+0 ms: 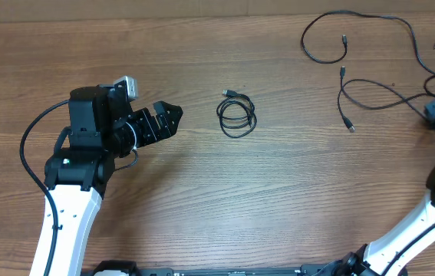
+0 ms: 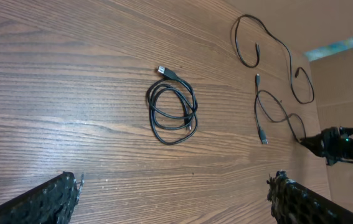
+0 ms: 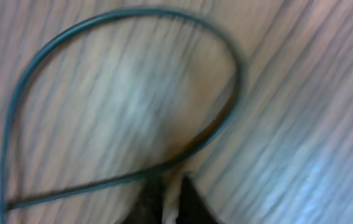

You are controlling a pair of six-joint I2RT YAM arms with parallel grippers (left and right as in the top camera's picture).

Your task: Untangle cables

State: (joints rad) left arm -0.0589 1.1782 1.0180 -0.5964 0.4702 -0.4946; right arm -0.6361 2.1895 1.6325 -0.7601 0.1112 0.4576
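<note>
Right wrist view, blurred. Nearest: my right claw (image 3: 175,190), clenched tight, tips together at the bottom edge. A strand (image 3: 139,10) meets the tips there. I think it is pinched, though with this blur it may only lie alongside. Beyond the tips it arcs away in a wide loop over the table (image 3: 301,124).

Overhead: that strand belongs to the loose cables (image 1: 370,84) sprawled at the far right, plugs free. The coil (image 1: 237,116) lies mid-table, well apart from them and touched by nothing. My left claw (image 1: 173,116) hangs just left of the coil, fully released and holding nothing.

Step, as I judge it: draw this strand clear of its neighbours. Lift it only slightly, pull slowly along its run and watch the crossings. Stop if another strand drags.
</note>
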